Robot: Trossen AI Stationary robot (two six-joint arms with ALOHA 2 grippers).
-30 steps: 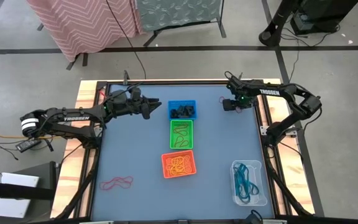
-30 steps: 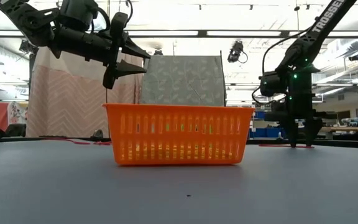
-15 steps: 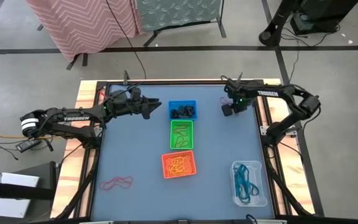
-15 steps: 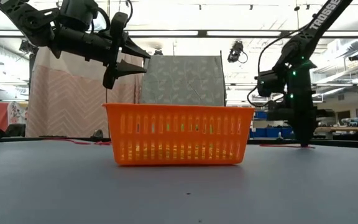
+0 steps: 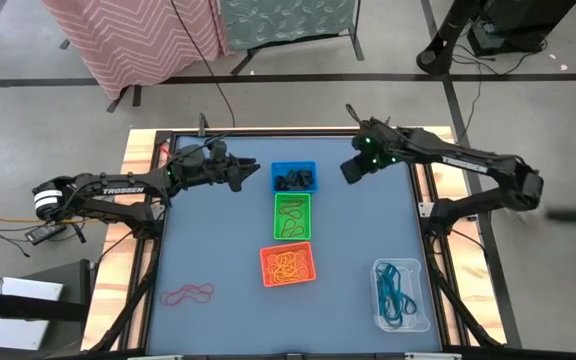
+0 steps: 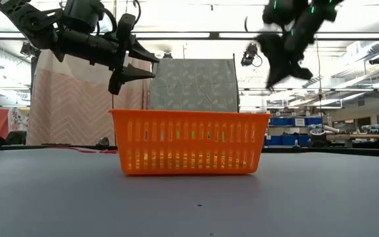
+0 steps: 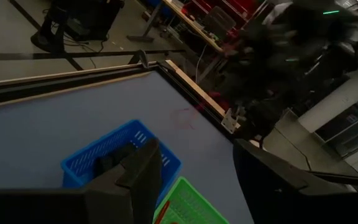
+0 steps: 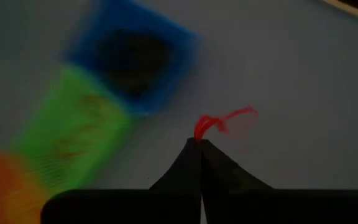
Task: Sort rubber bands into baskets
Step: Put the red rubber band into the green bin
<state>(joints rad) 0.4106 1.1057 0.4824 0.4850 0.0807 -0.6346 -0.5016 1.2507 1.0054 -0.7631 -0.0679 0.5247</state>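
My right gripper (image 8: 199, 144) is shut on a red rubber band (image 8: 224, 122), high over the table's far right part (image 5: 354, 168), just right of the blue basket (image 5: 294, 178). My left gripper (image 5: 246, 175) hangs open left of the blue basket, holding nothing. Blue, green (image 5: 291, 216) and orange (image 5: 288, 264) baskets stand in a row down the table's middle. Black bands lie in the blue one and yellow-orange ones in the orange one. A clear tub (image 5: 401, 294) at the near right holds teal bands. More red bands (image 5: 188, 294) lie on the table at the near left. My right gripper pinches the red rubber band between its two fingertips, by one end of the loop (image 8: 199, 133). The fingers slant down from above. The rest of the band sticks out past the tips, lifted clear of the table.
Wooden rails (image 5: 138, 160) border the blue table top. The orange basket (image 6: 189, 141) fills the middle of the low view. A bare stretch of table lies between the baskets and the left arm. Fabric screens (image 5: 138, 35) stand beyond the far edge.
My right gripper has shut on the red band at the table's far right. It has then risen quickly and swung toward the table's left, toward the blue basket, rolling as it went, with the band lifted off the table. My left arm kept still.
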